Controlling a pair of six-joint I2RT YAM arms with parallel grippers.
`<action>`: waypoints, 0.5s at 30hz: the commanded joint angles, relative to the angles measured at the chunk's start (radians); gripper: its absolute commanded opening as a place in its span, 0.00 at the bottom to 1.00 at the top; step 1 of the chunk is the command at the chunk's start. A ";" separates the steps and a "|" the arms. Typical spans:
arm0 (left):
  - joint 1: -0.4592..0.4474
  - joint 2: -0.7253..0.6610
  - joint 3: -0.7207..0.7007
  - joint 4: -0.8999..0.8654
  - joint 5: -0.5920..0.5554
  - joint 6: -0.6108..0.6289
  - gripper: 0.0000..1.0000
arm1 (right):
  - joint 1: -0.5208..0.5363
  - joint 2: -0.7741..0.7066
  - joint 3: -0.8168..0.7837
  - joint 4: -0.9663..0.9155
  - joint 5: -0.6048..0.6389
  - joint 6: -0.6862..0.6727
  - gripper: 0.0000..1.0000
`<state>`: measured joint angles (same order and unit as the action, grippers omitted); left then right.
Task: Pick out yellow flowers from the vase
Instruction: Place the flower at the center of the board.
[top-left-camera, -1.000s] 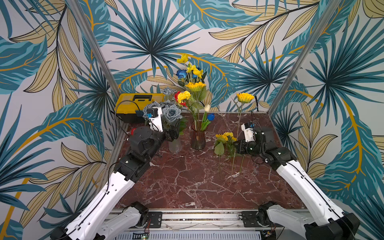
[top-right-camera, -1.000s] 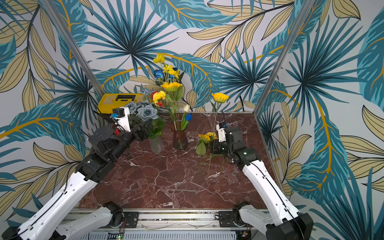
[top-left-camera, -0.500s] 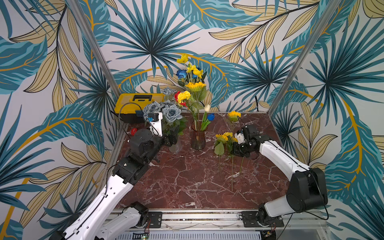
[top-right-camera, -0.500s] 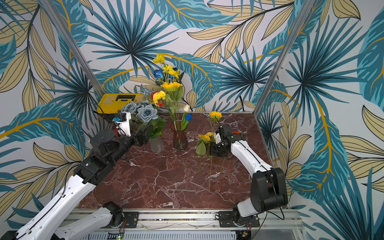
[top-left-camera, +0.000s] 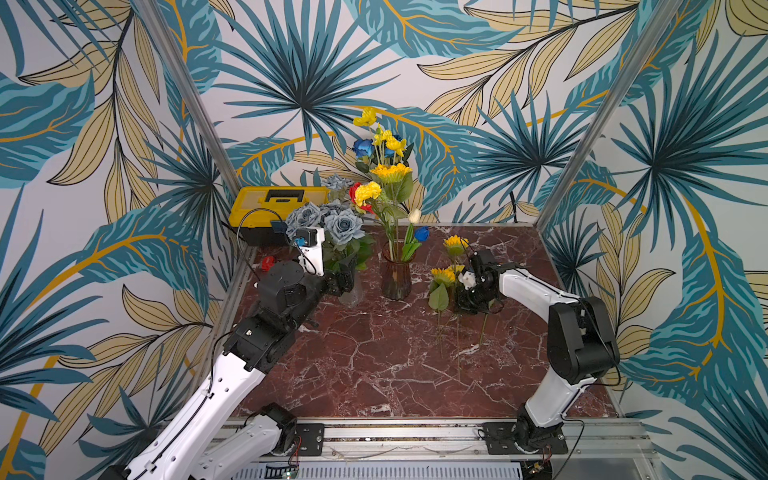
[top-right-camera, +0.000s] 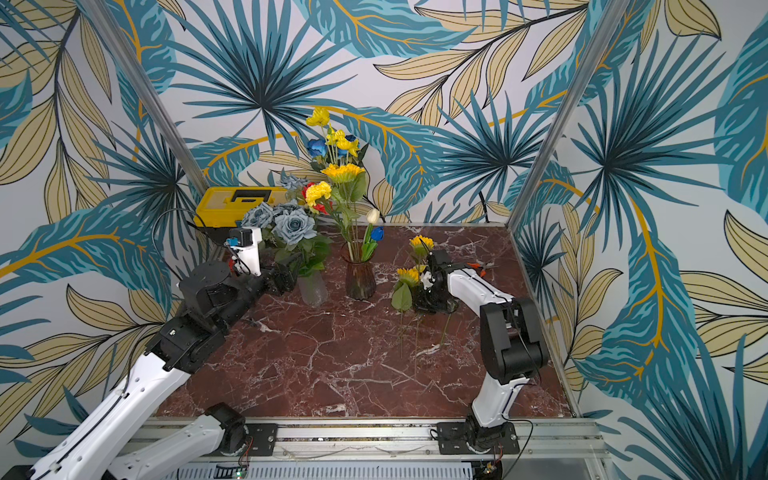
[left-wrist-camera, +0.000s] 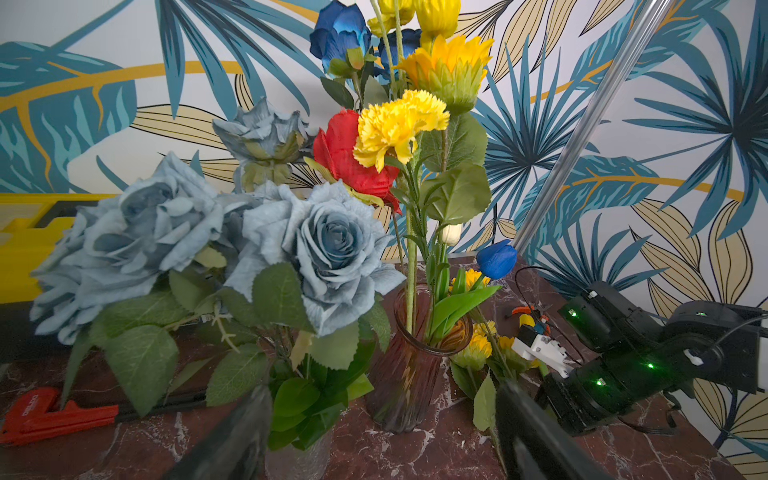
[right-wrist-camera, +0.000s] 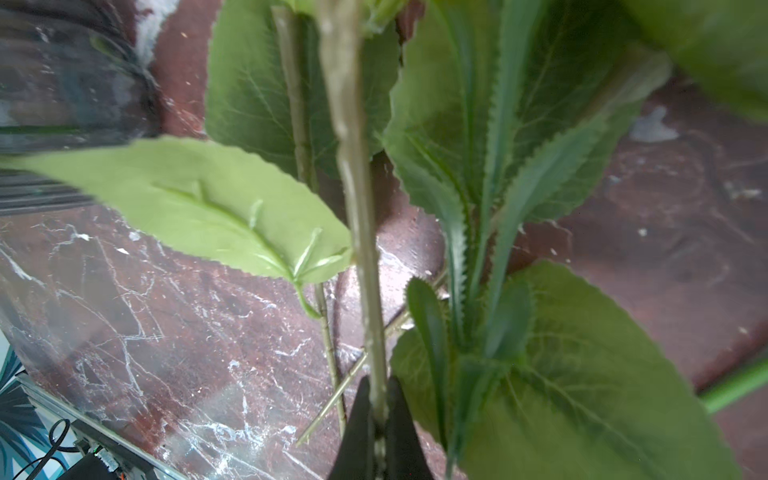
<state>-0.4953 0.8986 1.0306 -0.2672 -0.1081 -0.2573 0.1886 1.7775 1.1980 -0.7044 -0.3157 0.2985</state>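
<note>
The brown glass vase (top-left-camera: 396, 278) (left-wrist-camera: 411, 365) stands mid-table and holds yellow flowers: a sunflower (top-left-camera: 390, 172) (left-wrist-camera: 449, 70), a pompom (top-left-camera: 368, 192) (left-wrist-camera: 399, 124) and a tall spray (top-left-camera: 388, 139), among red and blue blooms. To its right, my right gripper (top-left-camera: 466, 303) (right-wrist-camera: 376, 399) is shut on the stem of a small yellow sunflower (top-left-camera: 455, 242), held upright and low over the table. Other picked yellow flowers (top-left-camera: 444, 275) lie there, stems (top-left-camera: 440, 332) towards the front. My left gripper (top-left-camera: 345, 276) (left-wrist-camera: 382, 432) is open and empty, left of the vase.
A clear vase (top-left-camera: 351, 293) of grey-blue roses (left-wrist-camera: 332, 245) stands right in front of my left fingers (left-wrist-camera: 249, 424). A yellow toolbox (top-left-camera: 276, 203) and a red tool (left-wrist-camera: 54, 415) sit at the back left. Orange pliers (top-right-camera: 478, 266) lie behind the right arm. Metal posts mark the corners.
The right arm has folded back and brought its sunflower down from high above the table to beside the laid-down flowers. The left gripper has stayed by the rose vase.
</note>
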 joint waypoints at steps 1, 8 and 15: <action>0.008 -0.021 -0.013 0.002 0.004 0.018 0.85 | -0.002 0.009 0.009 0.007 -0.010 -0.001 0.00; 0.009 -0.023 -0.020 0.000 0.000 0.010 0.85 | -0.001 -0.013 0.008 -0.015 0.017 -0.004 0.26; 0.009 -0.033 -0.021 0.000 -0.007 0.018 0.85 | -0.001 -0.099 0.062 -0.095 0.062 -0.010 0.40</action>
<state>-0.4942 0.8856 1.0191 -0.2687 -0.1089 -0.2535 0.1886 1.7493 1.2182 -0.7433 -0.2855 0.2951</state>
